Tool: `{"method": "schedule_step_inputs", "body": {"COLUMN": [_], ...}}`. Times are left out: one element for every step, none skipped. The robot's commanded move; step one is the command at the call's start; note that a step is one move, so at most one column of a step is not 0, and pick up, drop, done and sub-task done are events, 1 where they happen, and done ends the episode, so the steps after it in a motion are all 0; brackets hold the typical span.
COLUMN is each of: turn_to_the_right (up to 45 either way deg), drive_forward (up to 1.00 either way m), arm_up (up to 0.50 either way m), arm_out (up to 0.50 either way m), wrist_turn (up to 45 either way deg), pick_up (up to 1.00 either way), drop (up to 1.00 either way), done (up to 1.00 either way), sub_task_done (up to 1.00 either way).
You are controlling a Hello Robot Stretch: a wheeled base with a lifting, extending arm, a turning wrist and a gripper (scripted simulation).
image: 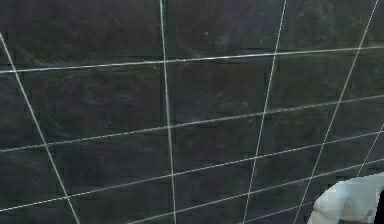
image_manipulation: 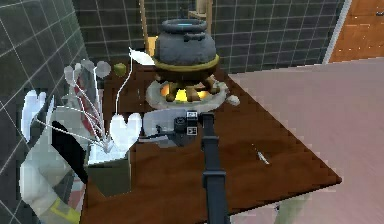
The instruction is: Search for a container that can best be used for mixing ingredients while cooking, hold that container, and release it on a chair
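Observation:
A dark brown table [image_manipulation: 270, 130] runs across the arm side view. At its far end a dark grey round pot [image_manipulation: 185, 40] sits on a stand over a fire in a pale stone ring. My arm [image_manipulation: 214, 175] rises from the bottom edge over the table. The gripper [image_manipulation: 143, 137] points left, short of the fire, toward a white rounded shape [image_manipulation: 125, 131] at the table's left edge. I cannot tell whether it holds anything. At the table's left stands a potted plant with thin white stems and white leaves.
A dark box [image_manipulation: 110, 172] stands at the table's near left corner. A small thin item [image_manipulation: 263, 157] lies on the tabletop's right. Dark tiled wall [image: 170, 100] spans the forward view, with a white shape [image: 347, 203] at the lower right. An orange door [image_manipulation: 362, 30] is far right.

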Motion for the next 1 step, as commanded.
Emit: {"method": "schedule_step_inputs", "body": {"turn_to_the_right": [0.0], "drive_forward": [0.00], "arm_up": [0.00], "arm_out": [0.00], "wrist_turn": [0.0], "pick_up": [1.00], "drop": [0.00], "done": [0.00], "sub_task_done": [0.00]}}
